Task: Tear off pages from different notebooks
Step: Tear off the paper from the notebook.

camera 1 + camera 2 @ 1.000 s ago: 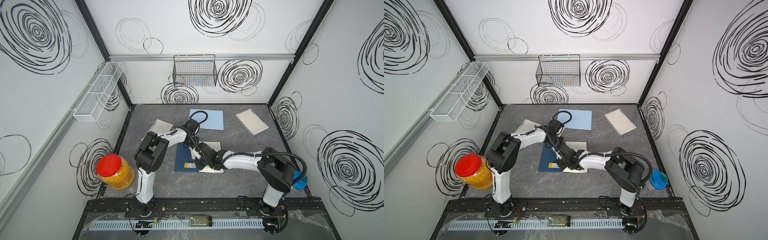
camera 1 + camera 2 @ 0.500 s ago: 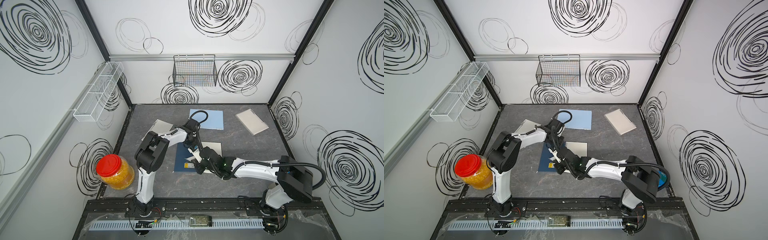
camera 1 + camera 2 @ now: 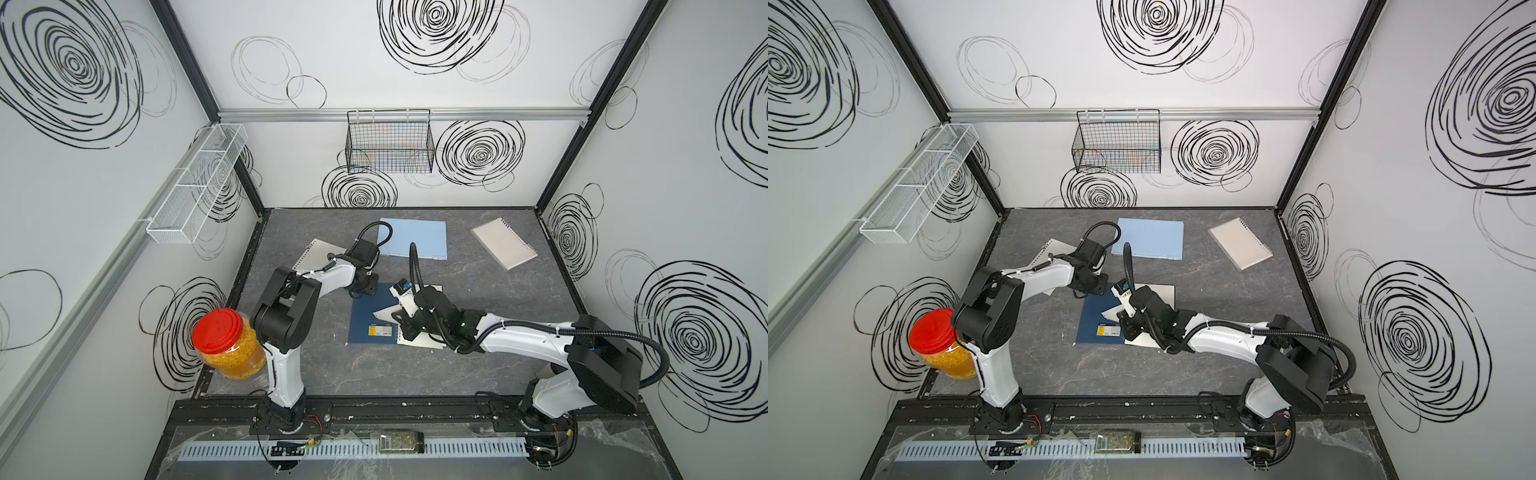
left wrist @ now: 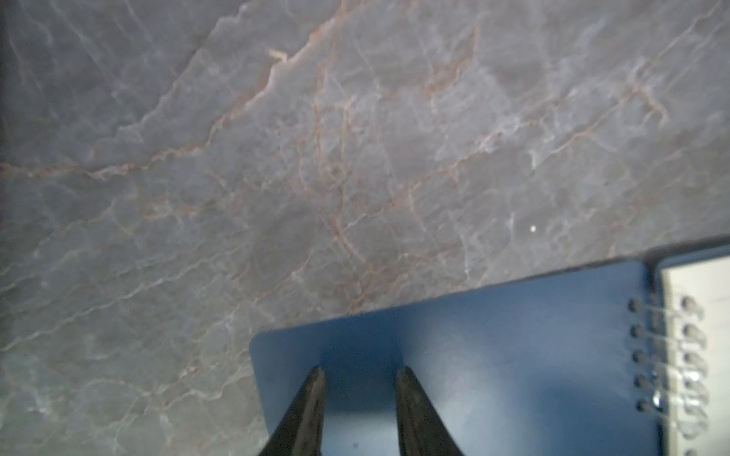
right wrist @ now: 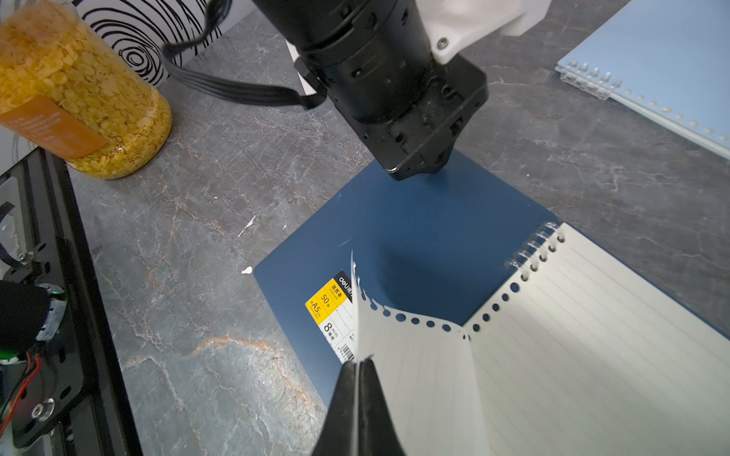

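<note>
White walls (image 3: 332,41) with black swirls (image 3: 434,25) enclose a grey veined tabletop (image 3: 374,365).

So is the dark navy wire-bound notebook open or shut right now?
Open. The dark navy wire-bound notebook has its cover flipped flat beside exposed cream lined pages, and the right claw pinches one lifted sheet.

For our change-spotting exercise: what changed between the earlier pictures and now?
The right tool, shut on a page, rose, peeling it partly off the navy notebook. The left tool moved left over its cover; light-blue notebook and jar unmoved.
</note>
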You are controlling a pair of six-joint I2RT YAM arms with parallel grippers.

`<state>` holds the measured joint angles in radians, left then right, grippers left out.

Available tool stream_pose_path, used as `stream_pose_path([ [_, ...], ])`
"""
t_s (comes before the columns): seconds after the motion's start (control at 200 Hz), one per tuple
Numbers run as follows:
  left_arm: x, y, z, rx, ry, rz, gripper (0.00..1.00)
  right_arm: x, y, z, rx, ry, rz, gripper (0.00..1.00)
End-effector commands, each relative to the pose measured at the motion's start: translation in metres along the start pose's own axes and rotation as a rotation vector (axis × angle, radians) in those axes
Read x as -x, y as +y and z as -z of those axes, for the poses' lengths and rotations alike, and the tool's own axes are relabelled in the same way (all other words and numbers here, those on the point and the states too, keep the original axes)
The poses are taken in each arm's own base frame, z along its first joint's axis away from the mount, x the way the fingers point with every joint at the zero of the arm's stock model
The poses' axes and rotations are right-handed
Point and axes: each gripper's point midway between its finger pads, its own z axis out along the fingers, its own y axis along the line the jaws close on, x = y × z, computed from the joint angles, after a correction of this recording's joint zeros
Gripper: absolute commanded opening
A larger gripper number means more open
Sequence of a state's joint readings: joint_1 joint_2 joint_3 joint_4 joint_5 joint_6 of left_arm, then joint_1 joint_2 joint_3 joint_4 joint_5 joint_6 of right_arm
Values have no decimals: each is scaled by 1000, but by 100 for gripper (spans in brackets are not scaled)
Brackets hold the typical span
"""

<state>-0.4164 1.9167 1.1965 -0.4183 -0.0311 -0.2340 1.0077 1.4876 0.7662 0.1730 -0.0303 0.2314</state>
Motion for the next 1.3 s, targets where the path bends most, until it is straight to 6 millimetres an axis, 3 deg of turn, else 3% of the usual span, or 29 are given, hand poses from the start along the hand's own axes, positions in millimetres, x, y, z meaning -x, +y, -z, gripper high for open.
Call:
stream_pose_path([
  [0.0,-8,-8,17,-11,41,-7,38,13,6,1,26,-35,-19,0],
  [0.15,26,-50,46,-110,-48,-78,40,14,14,1,38,-29,-8,0],
  [0.26,35,-86,54,-165,-58,-154,41,15,20,1,38,-40,2,0],
  [0.435,28,-134,42,-236,-14,-244,40,16,26,-2,11,-42,0,0],
  [0.61,13,-164,25,-302,35,-289,40,14,28,-4,-21,-49,-12,0],
  [0.826,-7,-174,4,-319,103,-311,38,12,26,-6,-42,-38,-11,0],
  [1.066,-29,-169,-16,-300,178,-321,32,12,29,-10,-42,-28,0,0],
  [1.211,-41,-163,-31,-274,223,-320,25,17,53,-13,35,-38,23,0],
  [1.296,-48,-159,-41,-257,252,-318,24,20,87,-12,112,-46,71,0],
])
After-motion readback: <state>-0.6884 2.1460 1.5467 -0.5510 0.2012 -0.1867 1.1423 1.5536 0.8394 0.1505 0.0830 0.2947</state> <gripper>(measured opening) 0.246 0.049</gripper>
